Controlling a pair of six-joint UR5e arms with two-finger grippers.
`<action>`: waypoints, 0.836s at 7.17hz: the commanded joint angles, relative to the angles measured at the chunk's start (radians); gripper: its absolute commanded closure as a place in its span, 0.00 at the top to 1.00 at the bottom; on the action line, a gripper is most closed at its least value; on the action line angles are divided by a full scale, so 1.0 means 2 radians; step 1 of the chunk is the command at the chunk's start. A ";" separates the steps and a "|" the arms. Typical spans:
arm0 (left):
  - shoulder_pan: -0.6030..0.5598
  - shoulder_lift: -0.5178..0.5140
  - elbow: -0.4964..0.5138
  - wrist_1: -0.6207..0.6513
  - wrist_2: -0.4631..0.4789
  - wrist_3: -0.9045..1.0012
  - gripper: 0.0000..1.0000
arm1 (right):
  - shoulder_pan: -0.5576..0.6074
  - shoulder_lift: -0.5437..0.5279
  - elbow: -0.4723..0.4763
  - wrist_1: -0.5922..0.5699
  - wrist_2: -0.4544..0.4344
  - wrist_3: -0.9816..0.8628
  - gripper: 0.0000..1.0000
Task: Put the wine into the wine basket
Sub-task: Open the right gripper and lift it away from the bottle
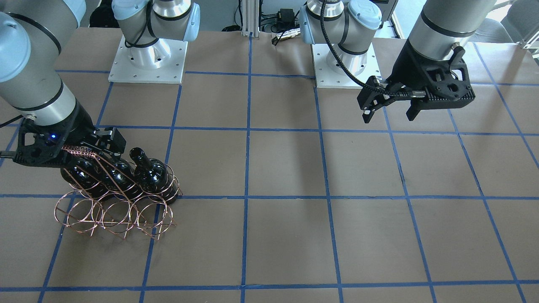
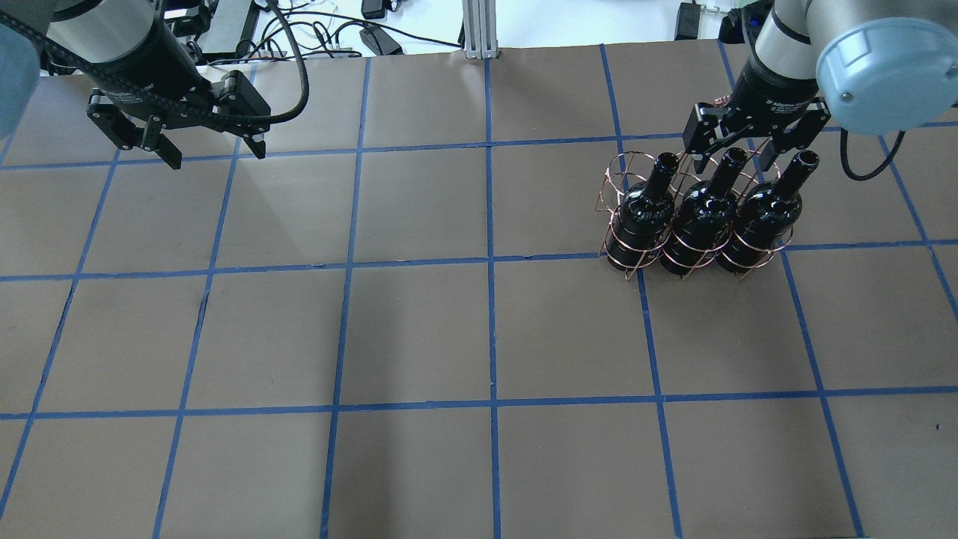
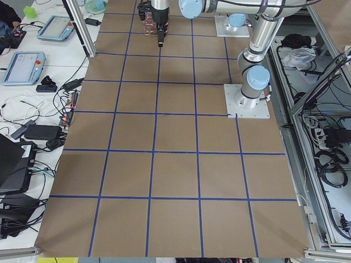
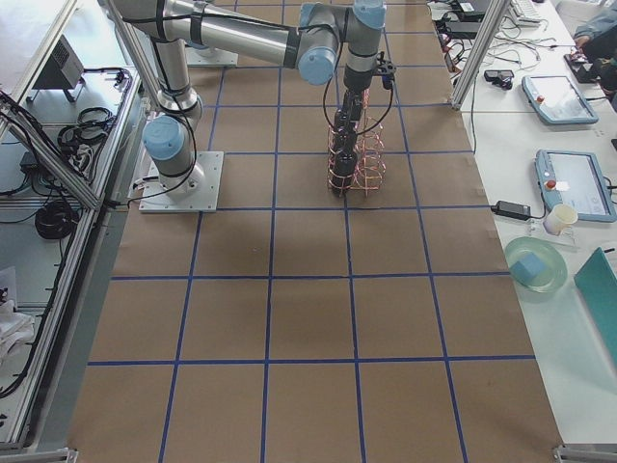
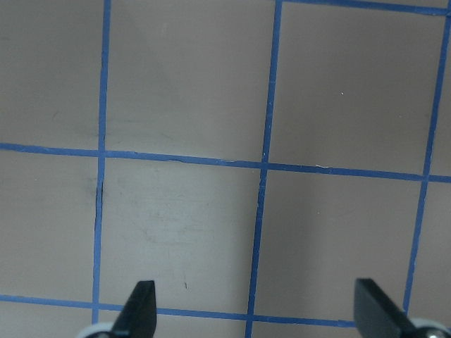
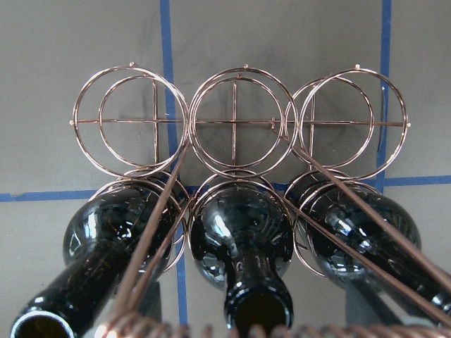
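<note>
Three glossy black wine bottles [image 2: 647, 209], [image 2: 703, 213], [image 2: 763, 209] stand upright in the copper wire basket [image 2: 621, 172], filling the row nearest the robot. The other row of rings [image 6: 236, 120] is empty, as the front view [image 1: 113, 214] also shows. My right gripper [image 2: 737, 153] is open, low over the basket, with its fingers either side of the middle bottle's neck [image 6: 257, 310] and just under the coiled handle [image 1: 80, 151]. It grips nothing. My left gripper [image 2: 217, 156] is open and empty above bare table far from the basket; it also shows in the front view [image 1: 388, 118].
Brown paper with a blue tape grid [image 2: 490, 262] covers the table. The two arm bases [image 1: 147, 59], [image 1: 345, 63] stand at the robot's edge. Cables and devices lie beyond the far edge [image 2: 374, 37]. Tablets and a cup sit on side benches [image 4: 569, 183].
</note>
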 commanded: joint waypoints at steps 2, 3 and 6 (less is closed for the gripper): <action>0.000 0.000 -0.003 0.000 0.000 0.000 1.00 | 0.022 -0.036 -0.025 0.035 0.001 0.011 1.00; 0.000 0.000 -0.005 -0.002 0.002 -0.001 1.00 | 0.050 -0.052 -0.026 0.049 -0.001 0.059 1.00; 0.001 0.002 -0.020 -0.001 0.002 -0.001 1.00 | 0.071 -0.077 -0.036 0.057 0.003 0.060 1.00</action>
